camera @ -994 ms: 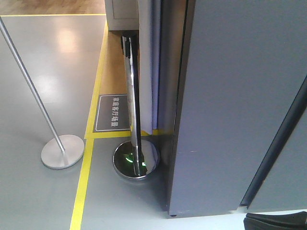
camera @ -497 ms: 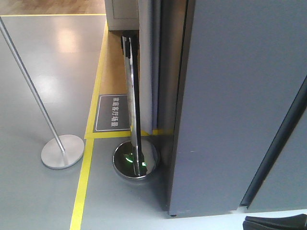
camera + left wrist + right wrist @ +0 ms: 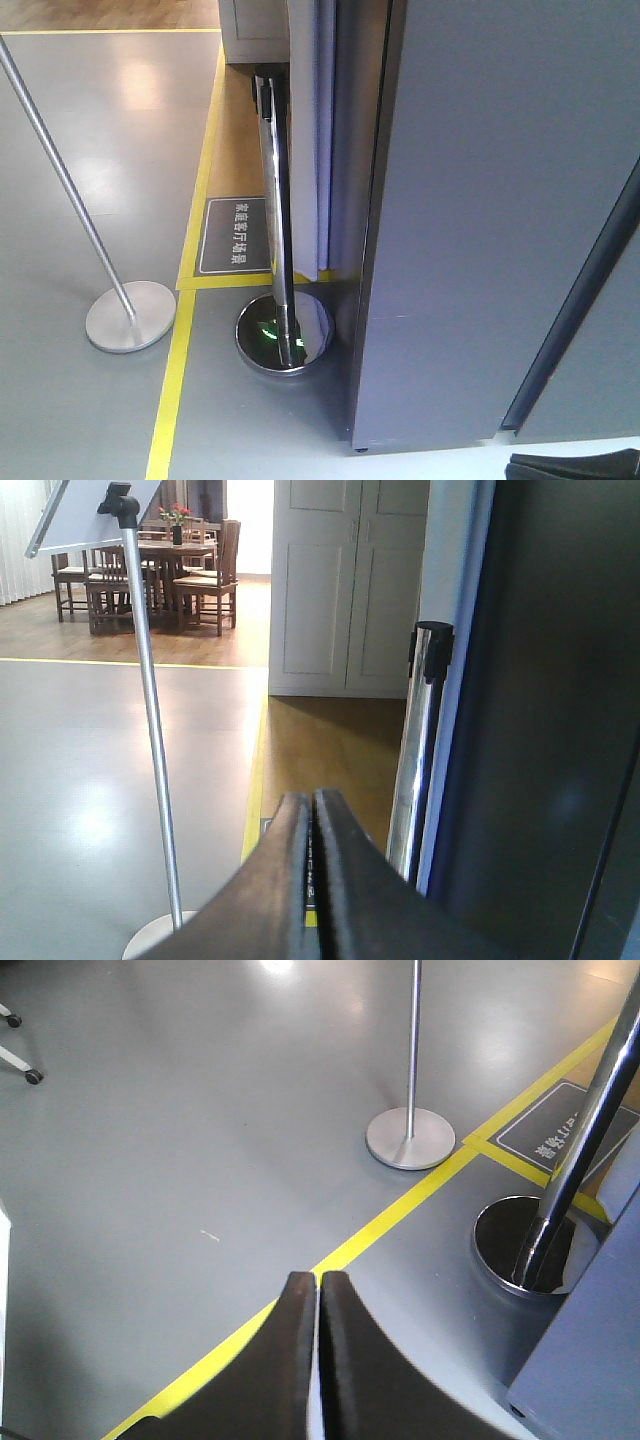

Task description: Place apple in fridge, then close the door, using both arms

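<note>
The apple is out of view. The fridge fills the right of the front view as tall dark-grey panels, and the door is the wide one, with a dark seam between it and the adjoining panel. A white, blue-edged strip runs along its left side; I cannot tell whether the door is fully closed. My left gripper is shut and empty, just left of the dark fridge face. My right gripper is shut and empty too, hanging over the grey floor near the fridge's lower corner.
A chrome stanchion post on a round mirrored base stands against the fridge's left side. A sign stand with a flat disc base is further left. Yellow floor tape and a dark floor label lie between them.
A black robot part at the bottom right edge of the front view has slipped slightly lower. Nothing else has visibly moved.
</note>
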`<state>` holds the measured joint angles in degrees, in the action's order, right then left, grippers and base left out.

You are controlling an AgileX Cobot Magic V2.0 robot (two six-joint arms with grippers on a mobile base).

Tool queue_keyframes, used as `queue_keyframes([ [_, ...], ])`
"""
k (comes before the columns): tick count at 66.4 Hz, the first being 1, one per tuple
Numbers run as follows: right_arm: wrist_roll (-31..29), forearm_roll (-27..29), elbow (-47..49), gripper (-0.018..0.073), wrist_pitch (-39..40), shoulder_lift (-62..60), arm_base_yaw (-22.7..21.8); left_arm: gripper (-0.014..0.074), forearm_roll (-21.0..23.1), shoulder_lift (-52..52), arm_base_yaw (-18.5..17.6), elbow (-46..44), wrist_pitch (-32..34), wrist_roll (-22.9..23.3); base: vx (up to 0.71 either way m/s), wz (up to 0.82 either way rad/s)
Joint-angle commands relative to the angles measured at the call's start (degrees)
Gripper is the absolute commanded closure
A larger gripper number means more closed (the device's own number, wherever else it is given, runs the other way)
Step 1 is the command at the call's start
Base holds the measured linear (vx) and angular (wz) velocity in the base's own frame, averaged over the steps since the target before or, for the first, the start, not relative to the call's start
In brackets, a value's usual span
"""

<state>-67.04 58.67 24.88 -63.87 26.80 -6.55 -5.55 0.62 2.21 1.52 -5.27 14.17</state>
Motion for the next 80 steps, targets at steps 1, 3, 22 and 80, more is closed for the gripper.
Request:
queue_keyframes([
  [1, -0.05, 3.44, 1.45, 0.0561, 0.90, 0.39, -0.14, 0.0604, -0.09, 0.94, -0.05, 0.91, 4.64, 0.66, 0.00, 0.00],
  [3, -0.05, 3.44, 1.45, 0.0561, 0.90, 0.39, -0.14, 0.0604, -0.09, 0.94, -0.05, 0.91, 4.64, 0.66, 0.00, 0.00],
  [22, -0.05, 3.44, 1.45, 0.0561, 0.90, 0.39, -0.14, 0.0604, -0.09, 0.94, -0.05, 0.91, 4.64, 0.66, 0.00, 0.00],
  [80, 60.24, -38.00, -10.92, 0.0561, 47.44, -16.47, 10.62, 0.0604, -0.09, 0.94, -0.05, 0.91, 4.58, 0.66, 0.00, 0.00],
])
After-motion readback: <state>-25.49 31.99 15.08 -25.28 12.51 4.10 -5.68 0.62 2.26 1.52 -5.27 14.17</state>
